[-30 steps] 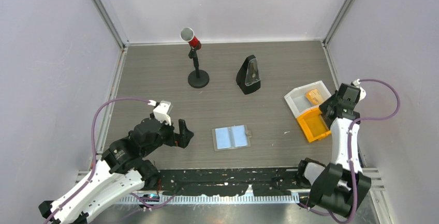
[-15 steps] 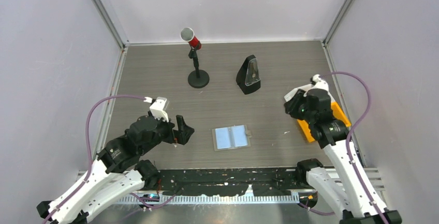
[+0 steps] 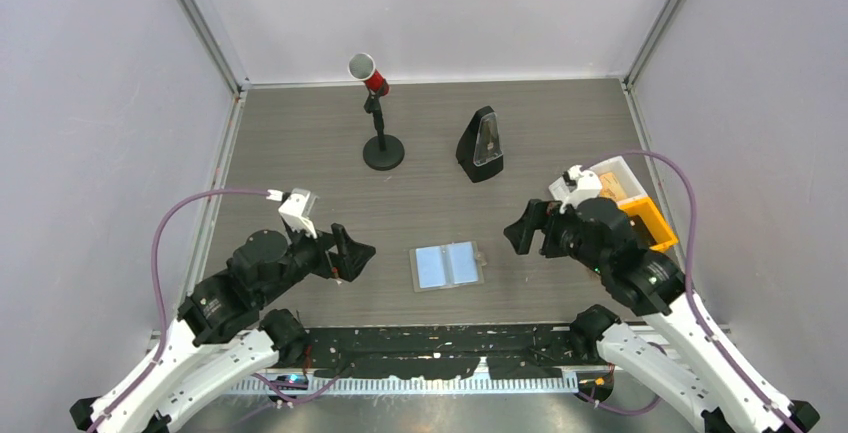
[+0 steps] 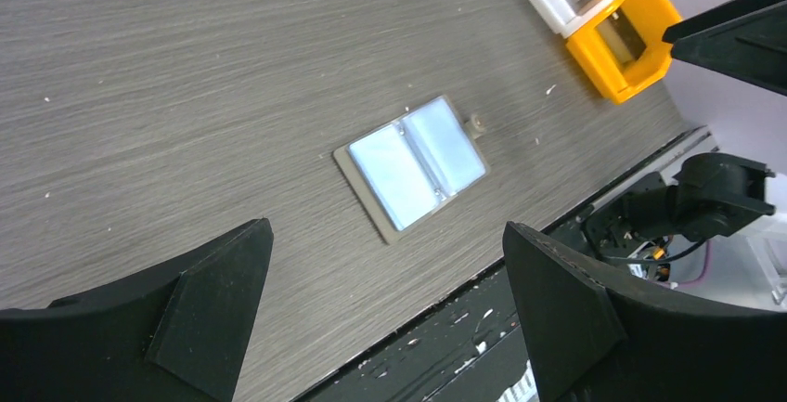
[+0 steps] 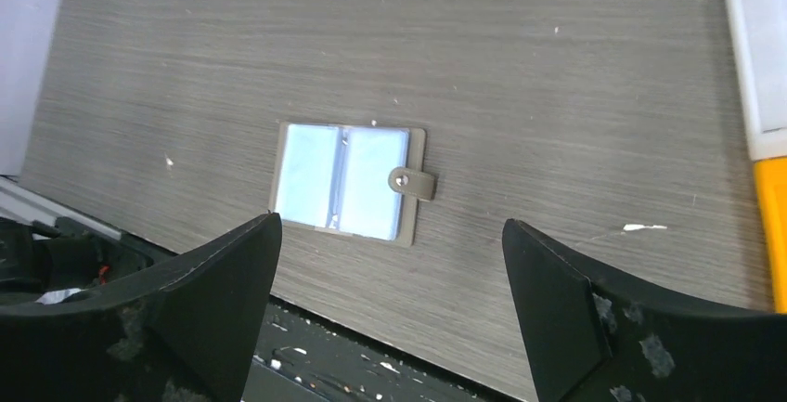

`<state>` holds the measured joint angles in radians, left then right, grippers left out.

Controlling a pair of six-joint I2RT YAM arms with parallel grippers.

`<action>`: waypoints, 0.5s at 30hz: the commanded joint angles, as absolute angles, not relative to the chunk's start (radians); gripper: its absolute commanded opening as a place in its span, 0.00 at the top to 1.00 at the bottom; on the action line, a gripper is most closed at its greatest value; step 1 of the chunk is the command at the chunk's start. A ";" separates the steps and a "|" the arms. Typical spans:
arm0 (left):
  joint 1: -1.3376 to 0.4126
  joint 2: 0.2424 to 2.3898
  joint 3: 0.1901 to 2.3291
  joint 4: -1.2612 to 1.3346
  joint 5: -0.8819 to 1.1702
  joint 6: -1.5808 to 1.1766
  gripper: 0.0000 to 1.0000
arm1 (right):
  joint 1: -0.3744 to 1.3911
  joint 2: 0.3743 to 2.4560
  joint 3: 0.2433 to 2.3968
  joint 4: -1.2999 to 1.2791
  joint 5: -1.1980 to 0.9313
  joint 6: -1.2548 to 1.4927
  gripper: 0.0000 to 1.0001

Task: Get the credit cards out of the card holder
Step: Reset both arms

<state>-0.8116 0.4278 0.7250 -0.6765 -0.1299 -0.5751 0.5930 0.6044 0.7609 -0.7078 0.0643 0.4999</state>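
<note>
Top external view puts the card holder (image 3: pixel 448 266) flat on the table (image 3: pixel 300 163), near the front edge and lying open, its two light-blue panels side by side. Its long axis runs left to right across the table, with a small tab (image 3: pixel 482 253) sticking out on the right.

The holder sits between the two grippers. The left gripper (image 3: pixel 352 253) hangs off its left end and the right gripper (image 3: pixel 530 233) off its right end, neither touching it. The right one looks slightly nearer and faces the tab side, so it seems better placed to reach in. Both sets of fingers are spread wide and hold nothing.

Both wrist views frame the holder between their own spread fingers. The left wrist view shows the holder (image 4: pixel 413 168) tilted on a diagonal, and the right wrist view shows the holder (image 5: pixel 345 179) almost square-on, with the tab (image 5: pixel 411 181) clearest.

No credit cards show in the panels in any view, and whether one is tucked inside I cannot tell.

The left wrist and top external views look into the orange-and-white tray (image 4: pixel 654 26). Something orange-tan lies in the white half and something dark in the orange half, probably the cards. From above, the right arm hides part of the tray (image 3: pixel 655 225).
</note>
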 commanded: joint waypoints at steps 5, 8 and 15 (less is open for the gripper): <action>-0.816 0.363 0.705 -0.594 -0.112 -0.613 0.01 | 0.598 0.474 0.863 -0.714 0.042 0.489 0.05; -0.816 0.352 0.704 -0.601 -0.115 -0.613 0.01 | 0.598 0.449 0.842 -0.675 -0.004 0.515 0.05; -0.816 0.356 0.709 -0.615 -0.125 -0.609 0.01 | 0.598 0.385 0.805 -0.631 -0.029 0.546 0.04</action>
<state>-0.8116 0.3595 0.7063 -0.6472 -0.1200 -0.6025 0.5938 0.4232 0.8154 -0.7013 -0.0044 0.5236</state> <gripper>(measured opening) 0.991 0.956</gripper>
